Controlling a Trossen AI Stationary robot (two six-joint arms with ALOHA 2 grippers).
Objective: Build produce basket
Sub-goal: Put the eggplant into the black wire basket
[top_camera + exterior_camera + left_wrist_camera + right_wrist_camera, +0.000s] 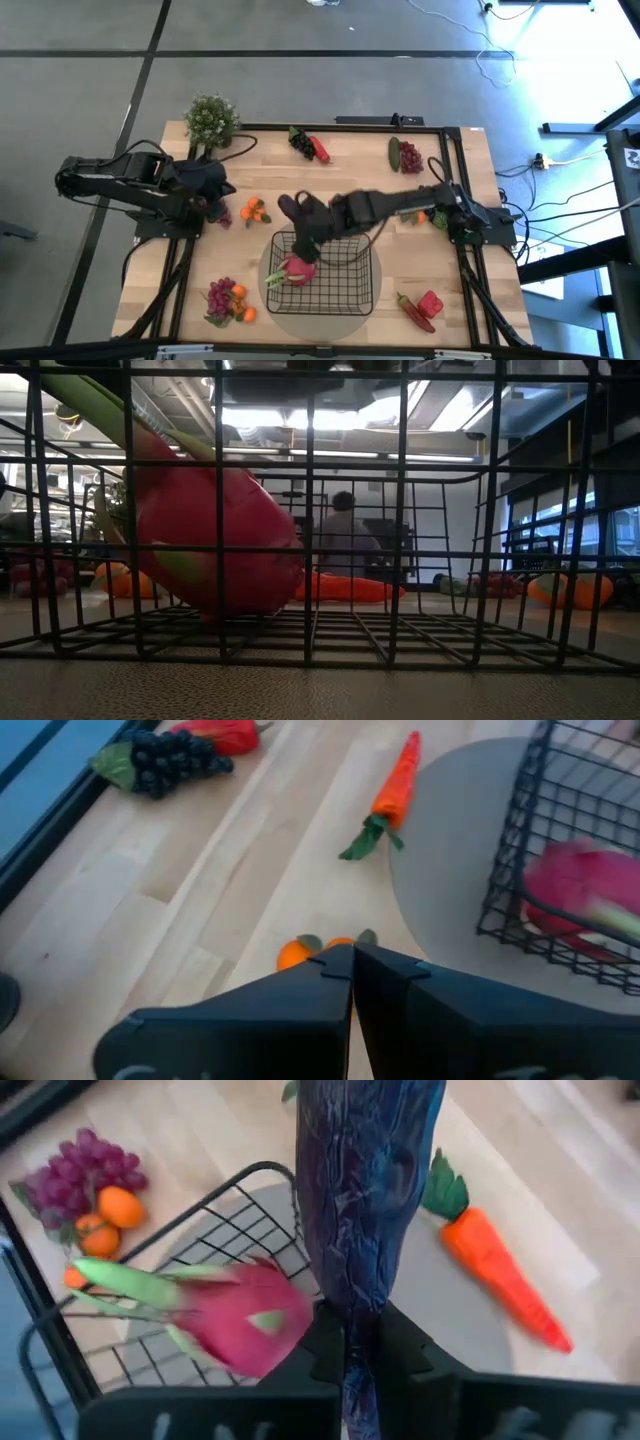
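Right gripper (362, 1342): fingers closed on the dark eggplant (365, 1190), which sticks out forward past the fingertips; in the high view the gripper (312, 228) is over the far rim of the basket (352, 292).
Eggplant: held above the table, its purple body (293, 207) just beyond the basket's far rim, near the carrot (500, 1275).
Basket: black wire mesh on a round grey mat (318, 322) at the near middle of the table (470, 290).
In the basket: a pink dragon fruit (298, 271) with green leaves, lying against the left side.
Left gripper (352, 960): fingers pressed together, empty, over the left part of the table, just left of three oranges (255, 210).
Other produce: red grapes with oranges (228, 301) near left; red peppers (424, 306) near right; cucumber (394, 153) and grapes (410, 158) far right; black grapes with a pepper (309, 145) far middle.
Potted plant (211, 119): far-left corner.
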